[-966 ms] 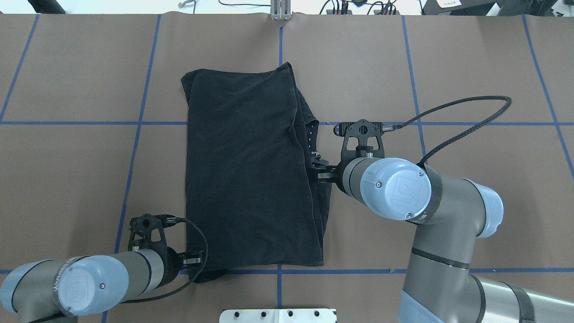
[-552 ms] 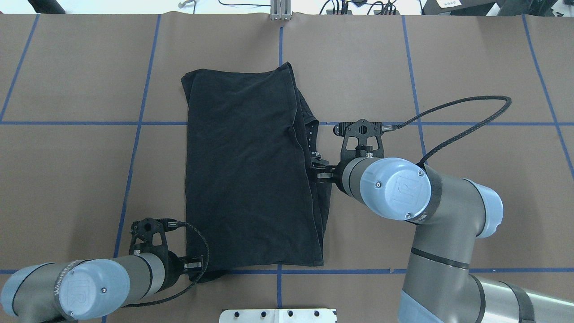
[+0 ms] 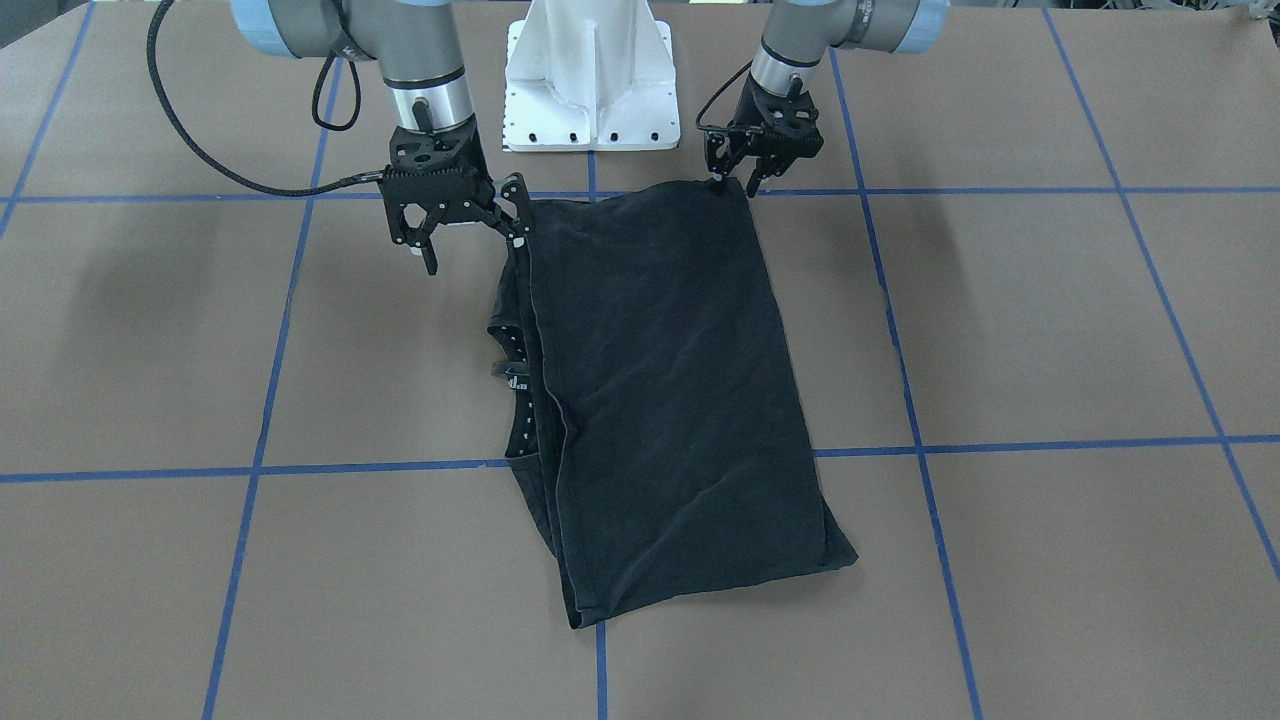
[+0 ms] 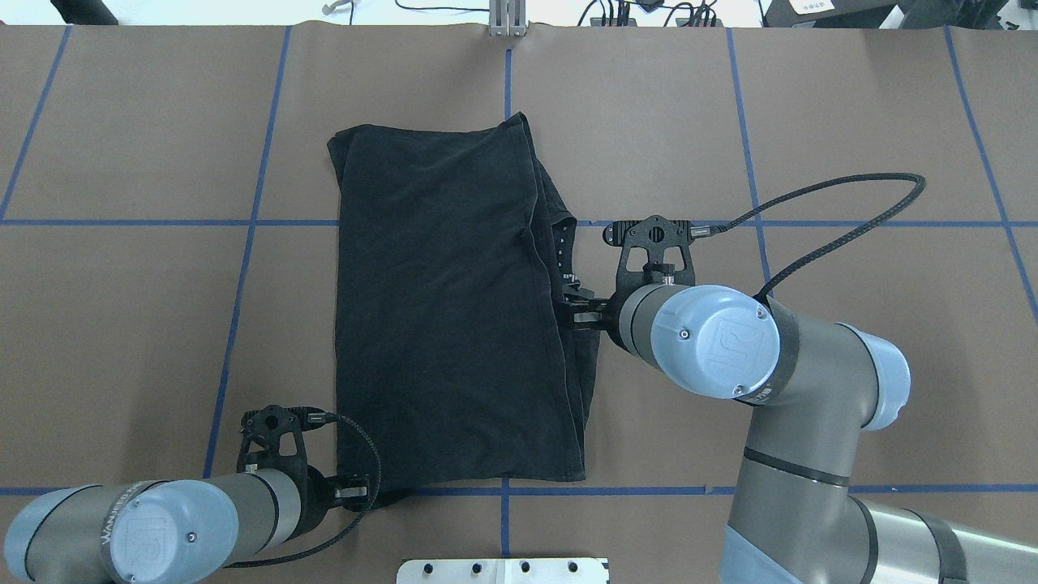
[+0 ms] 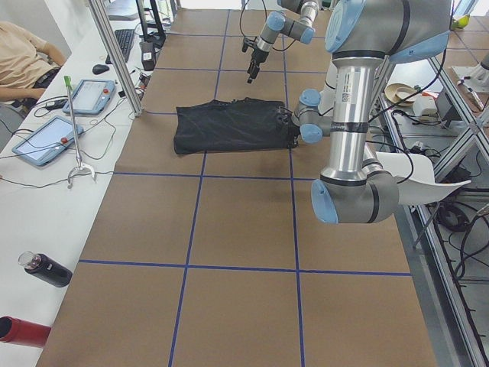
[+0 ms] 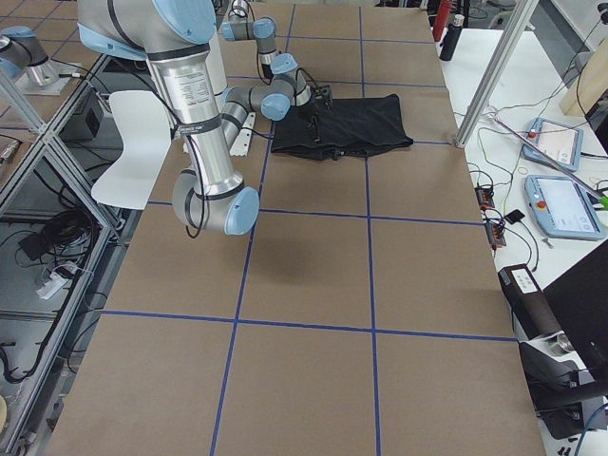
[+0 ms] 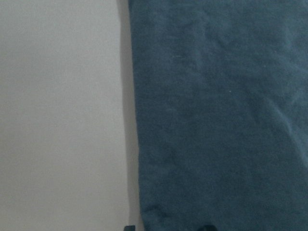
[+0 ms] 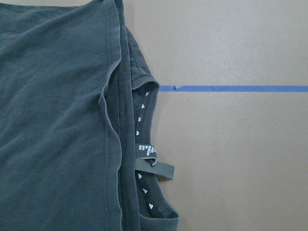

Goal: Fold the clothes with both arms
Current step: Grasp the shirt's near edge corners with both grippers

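You have the black T-shirt (image 4: 454, 308) lying flat on the brown-covered table (image 4: 122, 324), folded lengthwise into a long strip that runs from just in front of the white pedestal (image 3: 590, 80) out toward the far side. It straddles the blue tape lines (image 4: 243, 284), and its near hem sits along the cross line closest to the robot. The stacked layers are staggered along the robot's right edge. There the right wrist view shows you the open collar (image 8: 144, 125) with its row of small white triangles, a small white-printed neck label (image 8: 147, 150) and a grey loop just below it. Your left gripper (image 4: 361, 491) is low at the near-left corner of the shirt. Its fingers are apart, and in the left wrist view the two tips just show at the bottom edge with the corner of the cloth between them, not pinched. Your right gripper (image 3: 475, 245) is at the layered right edge, about halfway along it as seen from overhead. Its fingers are spread wide: one reaches in to the cloth edge, and the other hangs over bare table beside the shirt. You can see nothing clamped in either gripper.
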`<state>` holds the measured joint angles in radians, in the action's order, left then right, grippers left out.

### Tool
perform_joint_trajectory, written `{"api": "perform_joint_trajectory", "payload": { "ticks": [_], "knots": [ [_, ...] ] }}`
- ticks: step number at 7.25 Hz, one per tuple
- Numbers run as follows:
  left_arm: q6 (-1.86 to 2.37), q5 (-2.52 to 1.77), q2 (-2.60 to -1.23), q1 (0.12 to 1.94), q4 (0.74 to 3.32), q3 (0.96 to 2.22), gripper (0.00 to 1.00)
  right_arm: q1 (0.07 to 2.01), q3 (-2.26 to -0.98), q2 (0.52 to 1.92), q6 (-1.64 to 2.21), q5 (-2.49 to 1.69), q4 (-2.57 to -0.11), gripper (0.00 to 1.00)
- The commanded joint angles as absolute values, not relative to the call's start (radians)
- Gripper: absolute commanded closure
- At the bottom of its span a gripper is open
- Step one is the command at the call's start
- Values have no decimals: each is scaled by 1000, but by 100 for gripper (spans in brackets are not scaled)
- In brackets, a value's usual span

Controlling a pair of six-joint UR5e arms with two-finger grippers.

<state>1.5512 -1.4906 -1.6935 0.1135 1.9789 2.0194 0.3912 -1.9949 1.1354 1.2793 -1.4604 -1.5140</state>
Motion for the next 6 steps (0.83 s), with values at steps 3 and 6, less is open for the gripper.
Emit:
{"api": "perform_joint_trajectory", "payload": {
  "ticks": [3,6],
  "knots": [
    [1588,-1489,-1692,109,1977,2019,100,384,-1993,1138,1281,-1460,-1513,0],
    [1589,-1489,-1687,110,1977,2037,100,298,-1985,1140,1404,-1376,-1482,0]
  ]
}}
